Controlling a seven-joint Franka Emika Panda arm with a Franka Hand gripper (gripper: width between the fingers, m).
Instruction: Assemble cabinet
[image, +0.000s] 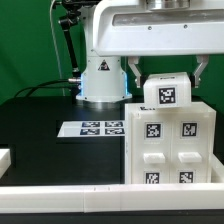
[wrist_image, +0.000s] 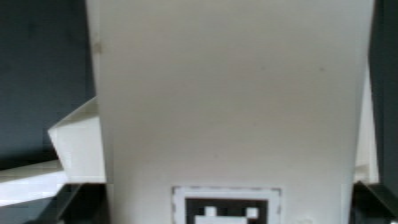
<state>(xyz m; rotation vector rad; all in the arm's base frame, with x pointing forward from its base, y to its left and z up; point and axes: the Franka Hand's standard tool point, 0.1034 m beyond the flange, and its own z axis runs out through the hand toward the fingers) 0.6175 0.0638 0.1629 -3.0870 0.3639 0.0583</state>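
We see end effector (image: 167, 78) pinching the tagged top block (image: 166, 93) w/ both fingers, atop the cabinet (image: 170, 145); cabinet stands on table (image: 40, 145), ext view's right, beside marker board (image: 95, 128)

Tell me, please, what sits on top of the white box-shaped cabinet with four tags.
A smaller white tagged block sits on the white plastic cabinet, with the pincer straddling it. The block hides the cabinet's top beneath it, so their joint cannot be seen.

White glossy arm (image: 150, 30); blue-lit base (image: 98, 80); black cables (image: 68, 35); dark-fingered claw (image: 166, 72).
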